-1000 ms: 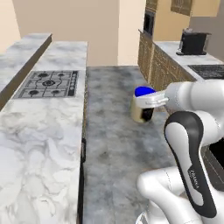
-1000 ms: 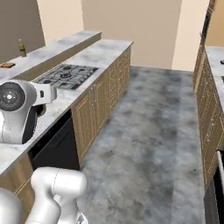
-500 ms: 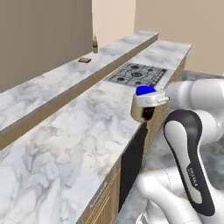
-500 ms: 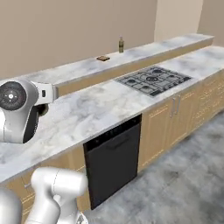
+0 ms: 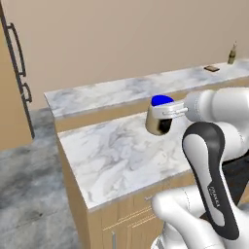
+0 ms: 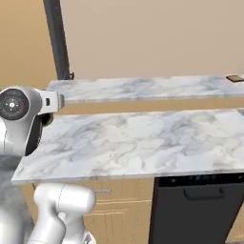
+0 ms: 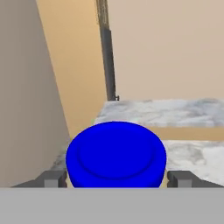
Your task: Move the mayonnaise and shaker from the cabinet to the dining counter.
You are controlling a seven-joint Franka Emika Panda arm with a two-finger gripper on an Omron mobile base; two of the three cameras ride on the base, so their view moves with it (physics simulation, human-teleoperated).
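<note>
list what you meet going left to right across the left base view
tall cabinet's dark bar handles → mayonnaise held in the end effector → small brown item on the dining counter → olive-green bottle

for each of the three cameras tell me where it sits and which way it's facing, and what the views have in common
Left base view: behind the arm's left, looking forward and down at the dining counter; the arm rises lower right, gripper holding the mayonnaise.
Right base view: behind the arm's right, facing the same counter; the arm stands at the left.
Hand view: on the hand, looking along the gripper over the jar's blue lid toward the counter; fingertips flank it.
Shared: the two-level marble counter.
</note>
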